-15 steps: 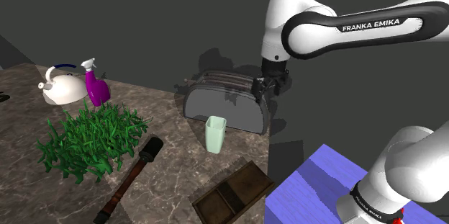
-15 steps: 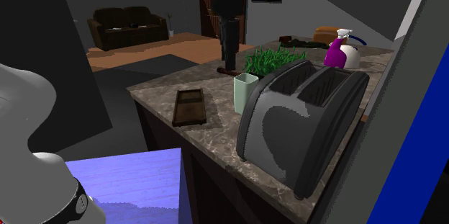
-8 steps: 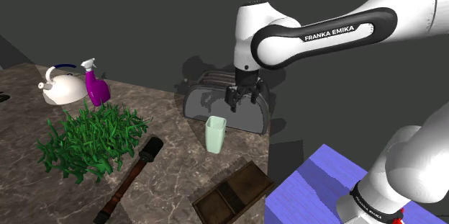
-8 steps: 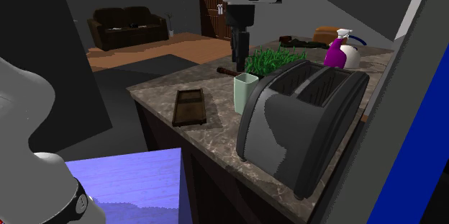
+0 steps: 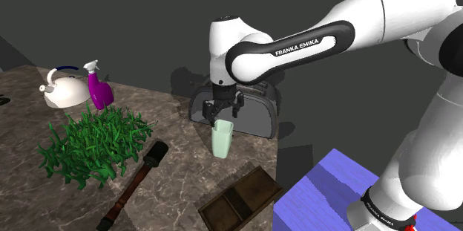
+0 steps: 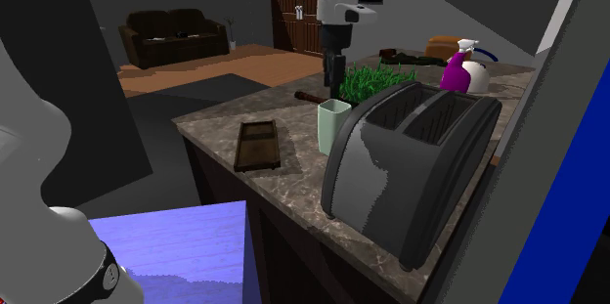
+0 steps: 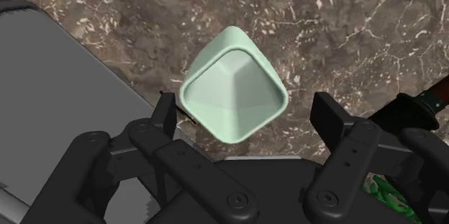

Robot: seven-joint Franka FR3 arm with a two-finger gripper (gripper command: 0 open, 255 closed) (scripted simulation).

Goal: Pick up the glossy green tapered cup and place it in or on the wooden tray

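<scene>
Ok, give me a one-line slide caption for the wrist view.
Open black gripper poised above the upright pale green cup on the marbled counter, beside the grey toaster.

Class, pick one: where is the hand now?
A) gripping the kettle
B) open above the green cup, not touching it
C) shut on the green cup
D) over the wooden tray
B: in the wrist view the hand is open, its fingers standing clear of the pale green cup beneath it.
</scene>
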